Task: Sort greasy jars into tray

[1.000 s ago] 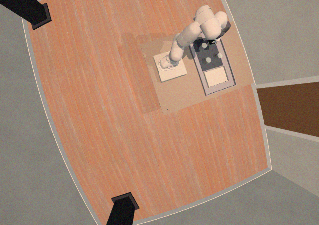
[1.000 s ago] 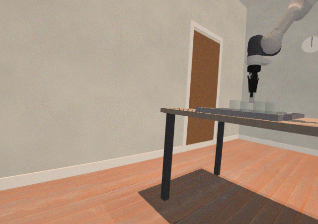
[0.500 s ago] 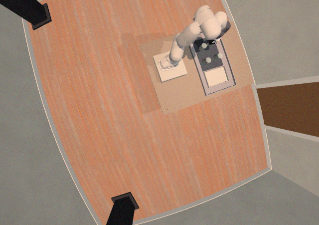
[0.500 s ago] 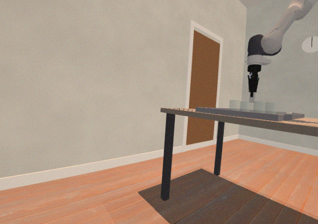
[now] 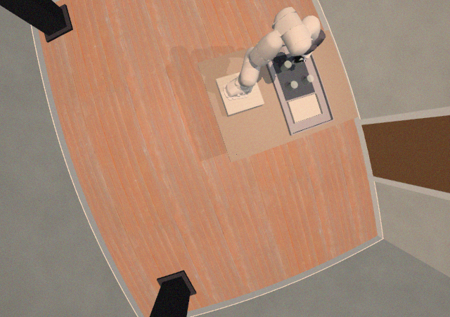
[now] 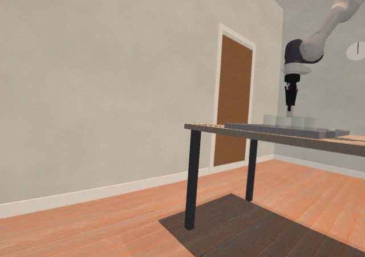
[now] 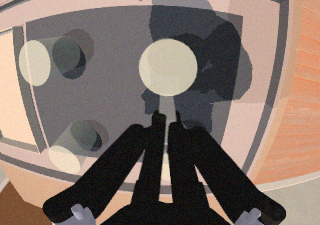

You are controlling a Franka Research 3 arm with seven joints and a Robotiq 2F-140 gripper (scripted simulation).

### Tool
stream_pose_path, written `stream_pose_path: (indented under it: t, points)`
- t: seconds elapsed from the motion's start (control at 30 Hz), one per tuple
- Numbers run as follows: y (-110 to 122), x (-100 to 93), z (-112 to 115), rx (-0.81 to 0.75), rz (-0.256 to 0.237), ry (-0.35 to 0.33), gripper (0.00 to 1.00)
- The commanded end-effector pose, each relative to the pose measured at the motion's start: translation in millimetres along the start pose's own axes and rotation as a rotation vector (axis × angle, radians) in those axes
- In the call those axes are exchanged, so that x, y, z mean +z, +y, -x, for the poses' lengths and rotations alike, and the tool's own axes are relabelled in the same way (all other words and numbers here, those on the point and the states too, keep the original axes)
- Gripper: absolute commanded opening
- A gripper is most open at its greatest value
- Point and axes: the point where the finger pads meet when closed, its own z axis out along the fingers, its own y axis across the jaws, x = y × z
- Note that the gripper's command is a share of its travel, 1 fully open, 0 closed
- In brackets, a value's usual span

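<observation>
Jars (image 5: 294,84) stand on the dark drying mat (image 5: 298,93) at the far end of the bench (image 5: 250,139); from above three show clearly and the fourth is hidden under the arm, while the pale tray (image 5: 305,107) lies just beside the mat with nothing in it. From the side, the pincer (image 6: 290,110) hangs upright just over the row of jars (image 6: 298,121), its tips near their bottoms, and I cannot tell whether they touch. At the wrist, the fingers are closed on a thin pale piece that sticks out past their tips, pointing at the round bottom of the nearest jar (image 7: 168,67), and two other jars (image 7: 42,61) stand well apart to the left. The step in hand looks like a slipperiness test by pushing. To do it well, lower the shut tips beside the jar's wall, not onto it, push slowly and low, and aim through its middle so it slides rather than tips or strikes a neighbour.
</observation>
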Motion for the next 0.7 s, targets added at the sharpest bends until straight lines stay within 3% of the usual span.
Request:
stream_pose_path:
  t: [0.0,0.53,0.67]
  points:
    - [0.1,-0.7,-1.1,-0.005,0.001,0.001,0.00]
    - [0.1,-2.2,-3.0,-0.005,0.001,0.001,0.00]
    - [0.2,1.0,6.5,-0.005,0.001,0.001,0.00]
